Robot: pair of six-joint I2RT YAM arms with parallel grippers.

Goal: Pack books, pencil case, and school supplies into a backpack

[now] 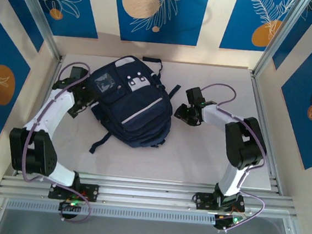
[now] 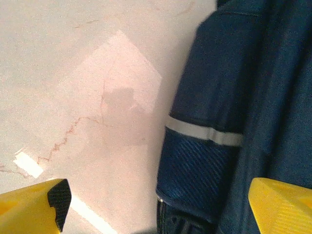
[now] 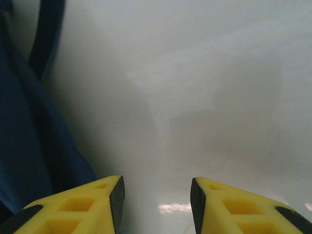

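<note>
Top view: the backpack point(image 1: 132, 106) lies flat on the table point(image 1: 213, 155), front pocket up. My left claw point(image 1: 82, 98) flanks its left side and my right claw point(image 1: 183, 113) its right, both just beside the fabric.

Left wrist: my left claw point(image 2: 156, 195) stands wide open and empty. The pack's side panel with the grey stripe point(image 2: 204, 132) lies between the jaws, so I judge a close here should catch cloth, not tabletop.

Right wrist: my right claw point(image 3: 157, 190) is partly open and holds nothing, over bare table, with the strap point(image 3: 46, 34) to its left. I should shift toward the pack before pinching.
</note>
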